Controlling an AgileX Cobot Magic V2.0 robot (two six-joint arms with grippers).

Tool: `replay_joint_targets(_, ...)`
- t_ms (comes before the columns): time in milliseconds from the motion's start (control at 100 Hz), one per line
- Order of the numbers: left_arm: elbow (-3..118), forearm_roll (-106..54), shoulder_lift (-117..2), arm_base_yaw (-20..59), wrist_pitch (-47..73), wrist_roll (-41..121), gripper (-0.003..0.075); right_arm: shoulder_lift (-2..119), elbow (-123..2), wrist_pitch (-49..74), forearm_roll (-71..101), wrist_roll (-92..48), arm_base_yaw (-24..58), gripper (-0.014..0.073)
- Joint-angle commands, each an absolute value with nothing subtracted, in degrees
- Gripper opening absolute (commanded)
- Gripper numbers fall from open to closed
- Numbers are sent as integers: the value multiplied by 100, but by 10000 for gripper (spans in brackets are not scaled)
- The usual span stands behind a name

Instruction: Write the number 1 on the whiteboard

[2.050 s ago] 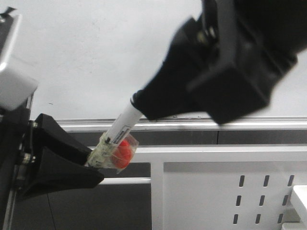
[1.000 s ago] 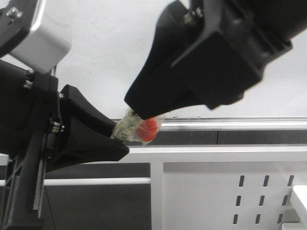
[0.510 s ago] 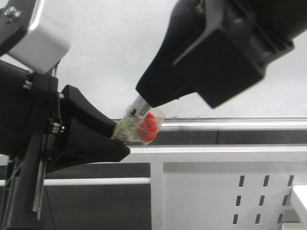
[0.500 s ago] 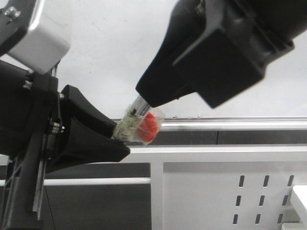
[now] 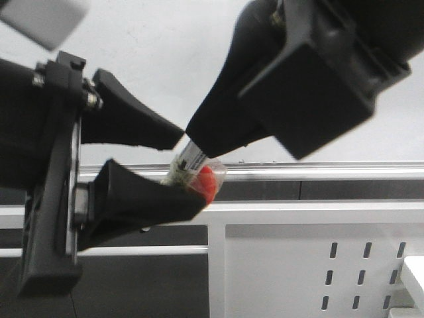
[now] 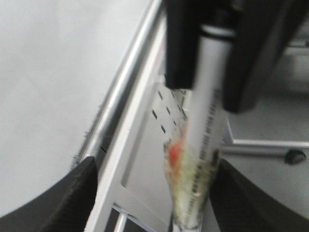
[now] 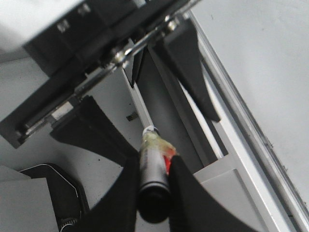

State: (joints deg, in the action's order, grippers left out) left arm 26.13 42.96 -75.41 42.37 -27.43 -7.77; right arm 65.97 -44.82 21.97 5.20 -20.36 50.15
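Note:
The whiteboard [image 5: 152,53] fills the background above its grey tray rail [image 5: 318,171]; I see no number 1 stroke on it. My right gripper [image 5: 199,142] comes in from the upper right, shut on a white marker pen [image 5: 192,159]. The pen's end, wrapped in tape with a red patch [image 5: 205,180], points down and left. My left gripper [image 5: 192,169] is open, one finger above and one below that taped end. In the left wrist view the pen [image 6: 207,125] lies close to one left finger [image 6: 251,203]. In the right wrist view the right gripper [image 7: 154,162] clamps the pen barrel [image 7: 153,179].
A white perforated metal panel [image 5: 318,271] and its white frame bar [image 5: 298,212] stand below the rail. The whiteboard also shows in the left wrist view [image 6: 48,72] and the right wrist view [image 7: 270,58]. Both arms crowd the space in front of the rail.
My left gripper's fingers, which met on the pen's taped end, have spread apart, and the left arm has shifted up and right. The right gripper keeps hold of the pen.

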Motion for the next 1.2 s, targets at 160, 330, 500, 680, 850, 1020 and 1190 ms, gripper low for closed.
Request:
replay_joint_targets(160,2681,2631,-6514,4279,-3248,-841,415,6221,-4669,1461,565,-1879,4583,-69)
replay_joint_targets(330,2268,1785,-5577,4279,-3364,-841,386,5965,-4669,1436,565,-1879,3942,-69)
replay_joint_targets(500,1639,684,-4817,4279,-3584,-841,246,5672,-4669,1318,602,-1879,3726,-69)
replay_joint_targets(680,1062,35,-4683,4268,-4007,-785,-20,5333,-4669,1328,737,-1879,3726,-69)
replay_joint_targets(850,830,-558,-4747,4268,-4438,-785,-20,4956,-4669,1320,773,-1879,3726,-69)
replay_joint_targets(1020,802,-586,-4923,4268,-4756,-785,-20,4894,-4669,1152,643,-1879,3726,-69)
replay_joint_targets(1190,802,-586,-5183,4268,-5132,-785,-20,5131,-4669,976,508,-1879,3726,-69)
